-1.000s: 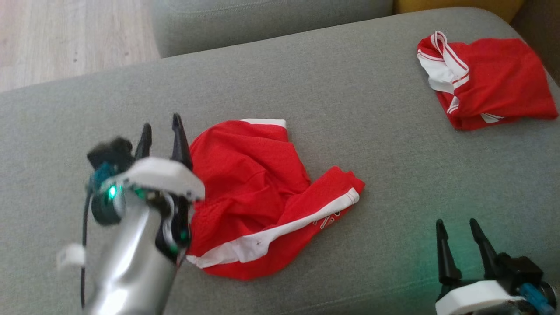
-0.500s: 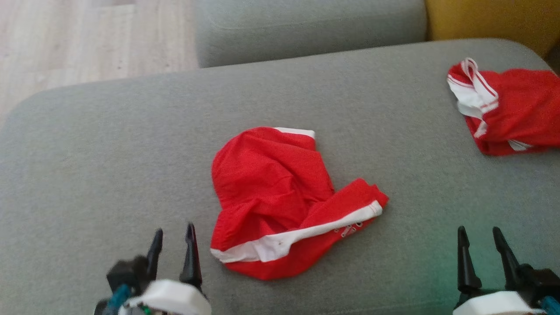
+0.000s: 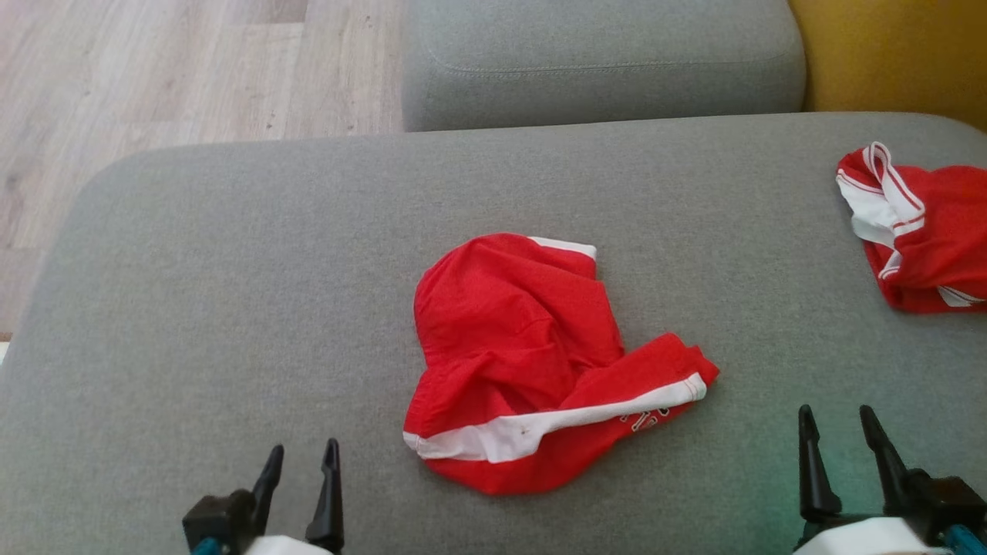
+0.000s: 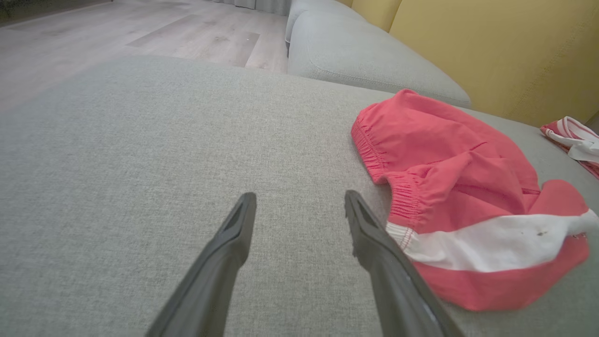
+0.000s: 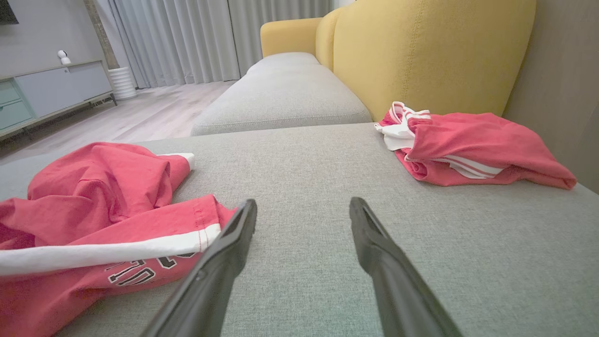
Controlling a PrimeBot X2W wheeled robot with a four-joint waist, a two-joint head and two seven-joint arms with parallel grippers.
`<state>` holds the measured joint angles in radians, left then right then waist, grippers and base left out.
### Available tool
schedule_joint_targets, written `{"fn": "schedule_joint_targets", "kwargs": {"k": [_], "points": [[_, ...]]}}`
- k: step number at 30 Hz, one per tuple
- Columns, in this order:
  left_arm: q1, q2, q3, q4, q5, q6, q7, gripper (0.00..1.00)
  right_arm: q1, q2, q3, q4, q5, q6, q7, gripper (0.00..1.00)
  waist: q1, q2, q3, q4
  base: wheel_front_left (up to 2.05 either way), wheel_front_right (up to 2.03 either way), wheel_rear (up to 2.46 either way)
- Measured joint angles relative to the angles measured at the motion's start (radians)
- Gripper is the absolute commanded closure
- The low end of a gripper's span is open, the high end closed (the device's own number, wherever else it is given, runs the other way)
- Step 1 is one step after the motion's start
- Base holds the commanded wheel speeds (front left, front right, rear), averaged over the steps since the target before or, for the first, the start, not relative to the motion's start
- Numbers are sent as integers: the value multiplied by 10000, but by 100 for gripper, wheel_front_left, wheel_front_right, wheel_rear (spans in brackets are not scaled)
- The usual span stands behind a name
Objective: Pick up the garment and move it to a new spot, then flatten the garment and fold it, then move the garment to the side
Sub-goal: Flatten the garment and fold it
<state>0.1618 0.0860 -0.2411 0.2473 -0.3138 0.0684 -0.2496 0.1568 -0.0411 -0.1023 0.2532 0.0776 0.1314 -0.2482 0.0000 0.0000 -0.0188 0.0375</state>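
Grey sofa cushion (image 3: 231, 270) beneath both grippers, crumpled red shorts (image 3: 524, 339) lying between them, nearer the left gripper (image 3: 304, 447), second red garment (image 3: 925, 231) beyond the right gripper (image 3: 837, 410), both grippers' fingers spread apart, holding nothing.

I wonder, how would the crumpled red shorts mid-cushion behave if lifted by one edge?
Probably floppy: the red shorts lie in soft creases, so they should drape and unfold. Likely light, being thin cloth. The gathered waistband probably offers a thicker, surer pinch.
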Motion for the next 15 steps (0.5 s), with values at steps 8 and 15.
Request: {"fn": "schedule_joint_targets", "kwargs": {"k": [8, 15], "points": [[-19, -209, -52, 40, 119, -493, 0, 0, -25, 0, 408, -81, 286, 0, 0, 0, 0, 0, 62, 31, 0, 0, 0], [-544, -267, -598, 257, -286, -867, 1062, 0, -1147, -65, 1850, 155, 1179, 0, 1080, 0, 0, 0, 308, -70, 0, 0, 0]]}}
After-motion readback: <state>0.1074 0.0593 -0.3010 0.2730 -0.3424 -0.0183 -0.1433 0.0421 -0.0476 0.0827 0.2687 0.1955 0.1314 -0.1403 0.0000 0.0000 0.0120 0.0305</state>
